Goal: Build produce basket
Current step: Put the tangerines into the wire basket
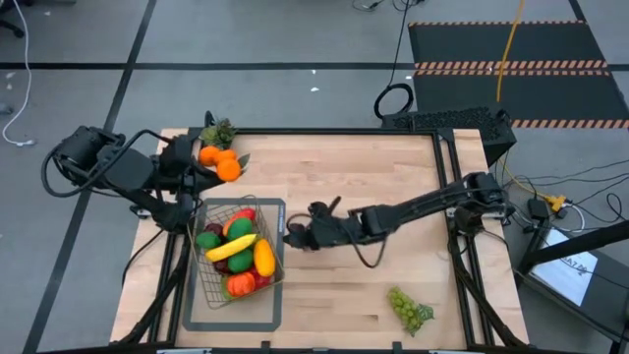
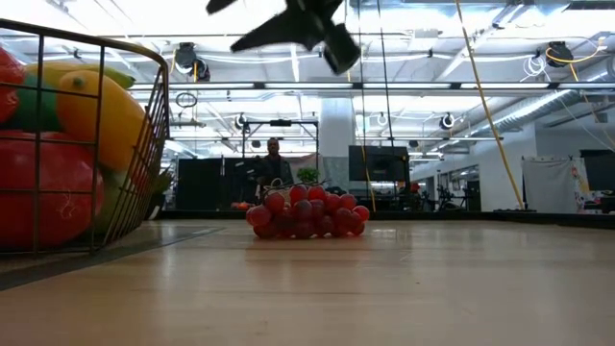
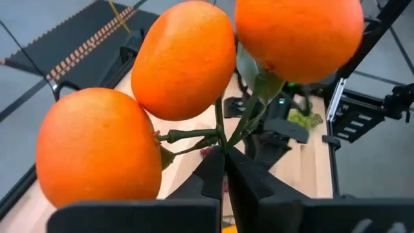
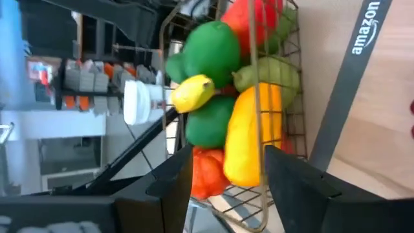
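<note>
High above the table (image 1: 393,177), left claw (image 1: 203,169) (pinching stems) holds 3 oranges (image 1: 220,162).

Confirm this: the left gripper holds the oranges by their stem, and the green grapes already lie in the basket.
Not quite. The left gripper does pinch the oranges by their stem, but the green grapes lie on the bare table, far from the basket. The high view shows it.
</note>
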